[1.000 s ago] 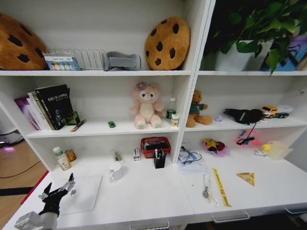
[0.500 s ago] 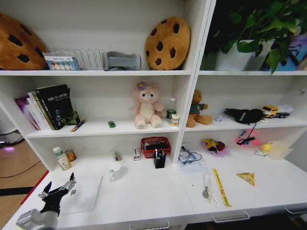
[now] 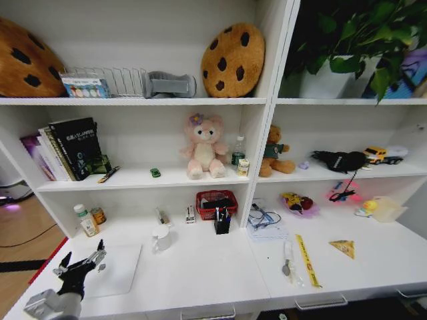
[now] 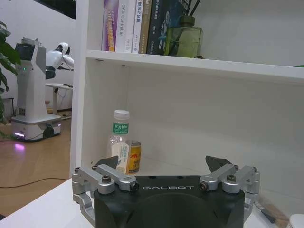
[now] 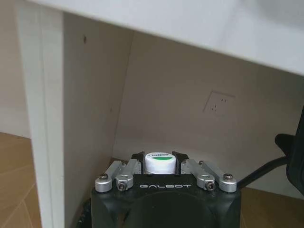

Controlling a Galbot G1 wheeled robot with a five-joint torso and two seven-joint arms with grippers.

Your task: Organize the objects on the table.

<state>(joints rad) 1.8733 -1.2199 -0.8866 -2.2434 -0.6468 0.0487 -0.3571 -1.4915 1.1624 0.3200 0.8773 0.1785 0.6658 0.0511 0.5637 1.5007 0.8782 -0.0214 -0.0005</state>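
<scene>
Head view: one silver laptop (image 3: 113, 270), one yellow ruler (image 3: 307, 260) and one yellow triangle (image 3: 343, 248) lie on the tabletop (image 3: 200, 273). Left end effector (image 3: 81, 262) hovers spread wide; right end effector (image 5: 160, 167) grips a white-capped jar (image 5: 159, 162).

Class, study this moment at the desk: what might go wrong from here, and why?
The open left hand hovers over the silver laptop by the edge of the desk; a careless descent might scratch or shove it. A bottle and can stand just ahead of it; reaching forward could topple them. The right hand grips a jar under a white board; lifting may knock it.
</scene>
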